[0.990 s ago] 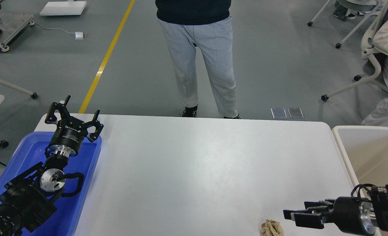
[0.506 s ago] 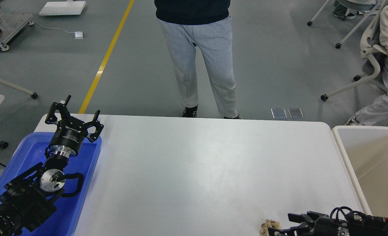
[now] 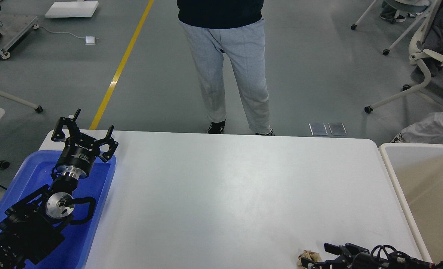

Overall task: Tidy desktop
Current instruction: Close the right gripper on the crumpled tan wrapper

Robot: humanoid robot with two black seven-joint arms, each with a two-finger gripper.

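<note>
The desktop (image 3: 225, 194) is a wide white tabletop with rounded corners. A small crumpled beige wad (image 3: 305, 257) lies on it at the front edge, right of centre. My right gripper (image 3: 316, 256) comes in low at the bottom right, its two fingers apart, with the tips right next to the wad; I cannot tell if they touch it. My left gripper (image 3: 86, 131) is open and empty, held above the far end of the blue tray (image 3: 30, 175).
The blue tray sits at the table's left edge under my left arm. A beige-white bin (image 3: 423, 179) stands at the right edge. A person in grey trousers (image 3: 225, 74) stands at the far edge. Wheeled chairs (image 3: 412, 86) stand at the far right.
My right gripper has dropped low toward the front edge and now sits beside the wad with its fingers spread. My left arm has not moved. The seated person at the right has shifted.
</note>
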